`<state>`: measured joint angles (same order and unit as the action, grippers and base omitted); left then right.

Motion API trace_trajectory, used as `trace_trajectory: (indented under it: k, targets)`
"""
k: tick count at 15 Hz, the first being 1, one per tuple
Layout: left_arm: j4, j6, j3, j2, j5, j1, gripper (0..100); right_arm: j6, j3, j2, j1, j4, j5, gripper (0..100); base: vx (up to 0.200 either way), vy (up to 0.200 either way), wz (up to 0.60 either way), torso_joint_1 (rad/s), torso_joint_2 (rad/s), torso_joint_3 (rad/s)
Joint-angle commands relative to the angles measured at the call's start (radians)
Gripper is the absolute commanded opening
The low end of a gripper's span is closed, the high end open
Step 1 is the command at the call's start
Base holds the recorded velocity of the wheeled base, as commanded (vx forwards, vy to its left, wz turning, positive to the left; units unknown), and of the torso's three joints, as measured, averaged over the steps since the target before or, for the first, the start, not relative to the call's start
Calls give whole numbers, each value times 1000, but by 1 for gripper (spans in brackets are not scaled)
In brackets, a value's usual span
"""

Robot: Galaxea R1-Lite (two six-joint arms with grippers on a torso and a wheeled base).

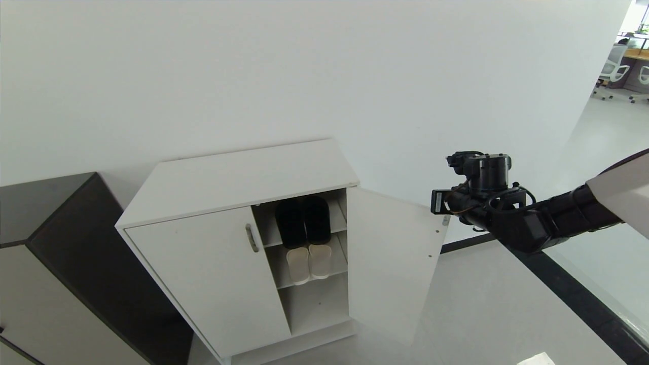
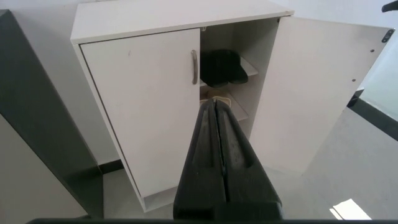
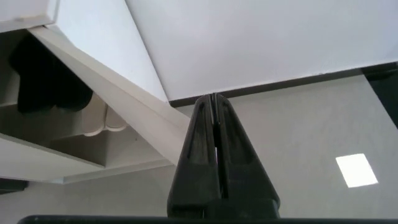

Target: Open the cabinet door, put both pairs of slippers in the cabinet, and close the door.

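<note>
Two sets of fingers, both pressed together and empty. My right gripper (image 3: 214,99) sits just beside the free edge of the open door (image 1: 393,253), and my left gripper (image 2: 214,102) faces the cabinet (image 1: 238,175). Past the fingertips, the black slippers (image 1: 303,221) lie on the upper shelf and the white slippers (image 1: 308,262) on the shelf below. The door looks like a light, stiff panel. A flat push near its free edge, away from the hinges, should swing it shut.

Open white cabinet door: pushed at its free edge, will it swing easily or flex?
The open white cabinet door probably swings easily: a thin panel hung at one side. Likely stiff; its edges look straight. The right gripper near its free edge has leverage.
</note>
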<state>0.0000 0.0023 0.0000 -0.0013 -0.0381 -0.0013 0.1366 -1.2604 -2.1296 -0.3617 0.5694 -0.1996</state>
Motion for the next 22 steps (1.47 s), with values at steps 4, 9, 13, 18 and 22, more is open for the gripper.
trace_trajectory:
  k: [4,9,13,18,22]
  targets:
    - [0,-1,0,1,0,0,0,1,-40,-69,13,-6,2,0,0,0,0,0,0,0]
    - [0,-1,0,1,0,0,0,1,-39,-81,9,-26,2,0,0,0,0,0,0,0]
    - [0,-1,0,1,0,0,0,1,9,-47,-48,-25,2,0,0,0,0,0,0,0]
    - [0,-2,0,1,0,0,0,3,85,22,-134,-17,2,0,0,0,0,0,0,0]
    - [0,-2,0,1,0,0,0,-95,196,68,-161,61,11,0,0,0,0,0,0,0]
